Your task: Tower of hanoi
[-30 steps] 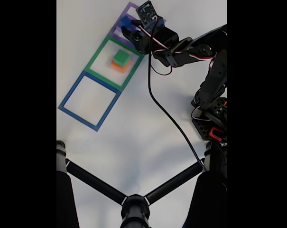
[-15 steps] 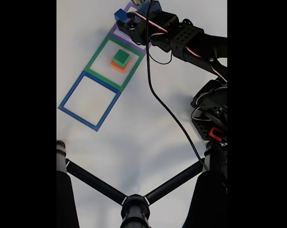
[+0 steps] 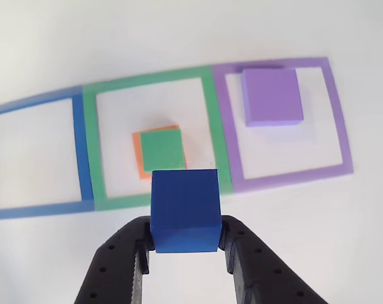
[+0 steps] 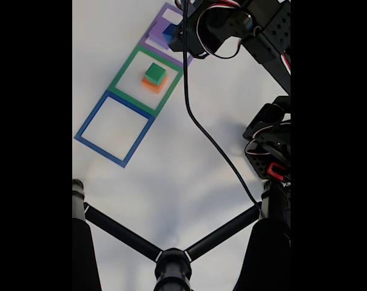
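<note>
The claw (image 3: 185, 252) is clamped on the blue cube (image 3: 184, 210) and now carries it clear of the counter (image 3: 343, 240), having lifted it off the purple block (image 3: 272, 96) half a second earlier. The green block (image 3: 161, 148) sits on the orange block (image 3: 139, 158) inside the green frame (image 3: 150, 82). I judge the cube is headed there next.

The blue cube (image 3: 184, 211) looks like matt foam, the pincer (image 3: 184, 248) black plastic (dotted with small holes), the desk (image 3: 178, 31) smooth matt white
</note>
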Motion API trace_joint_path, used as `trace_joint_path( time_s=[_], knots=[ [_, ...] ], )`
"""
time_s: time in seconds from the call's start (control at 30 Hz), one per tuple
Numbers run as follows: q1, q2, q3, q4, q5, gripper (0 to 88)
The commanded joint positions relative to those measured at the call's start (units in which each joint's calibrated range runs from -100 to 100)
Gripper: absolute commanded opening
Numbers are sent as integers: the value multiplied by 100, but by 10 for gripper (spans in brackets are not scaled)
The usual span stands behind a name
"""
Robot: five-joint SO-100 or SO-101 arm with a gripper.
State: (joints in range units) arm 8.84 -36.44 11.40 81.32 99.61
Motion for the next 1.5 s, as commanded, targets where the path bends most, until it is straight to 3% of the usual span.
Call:
trace_joint_path(
  time_s=[0.0, 0.17, 0.43, 0.77, 1.23, 1.47],
  knots=[
    [-271, -386, -236, 290, 39, 31],
    [-339, -667, 828, -520, 39, 32],
    [-423, -1324, 3935, -4073, 39, 31],
    [-446, -1276, 5771, -6841, 39, 33],
    [-309, -282, 6979, -9294, 39, 35],
    [-286, 46, 7288, -9884, 39, 35]
  ],
)
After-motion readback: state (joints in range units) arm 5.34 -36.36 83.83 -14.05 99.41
